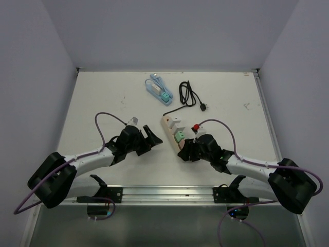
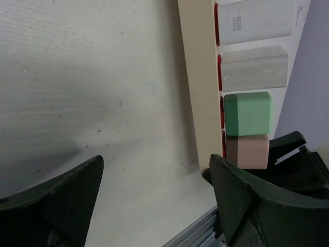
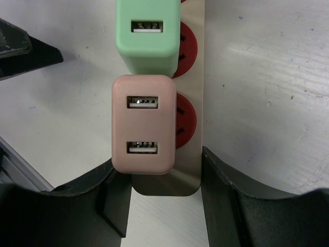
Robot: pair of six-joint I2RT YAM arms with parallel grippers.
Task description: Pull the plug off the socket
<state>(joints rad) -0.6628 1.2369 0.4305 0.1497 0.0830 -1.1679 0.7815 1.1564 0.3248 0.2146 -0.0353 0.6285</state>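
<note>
One pink plug (image 3: 143, 123) upright on near-to-far strip (image 3: 191, 172)

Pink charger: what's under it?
The power strip and a red socket, of which only the right edge shows beside the pink charger. The prongs and the rest of the socket are covered.

Robotics lab: an enclosed tabletop test cell.

A left arm (image 1: 87, 157) and a right arm (image 1: 247, 164), both black-and-white machines, are bolted to an aluminium rail (image 1: 169, 193) at the near edge of a scuffed white counter (image 1: 103, 103), which is boxed in by plain pale walls (image 1: 169, 31). Purple cables (image 1: 103, 123) loop off the arms. Laid out on the counter are a beige power strip (image 1: 170, 128) carrying plug-in chargers (image 1: 178, 135), a coiled black cord (image 1: 187, 95) and a bundled blue cable (image 1: 157, 88).
</note>
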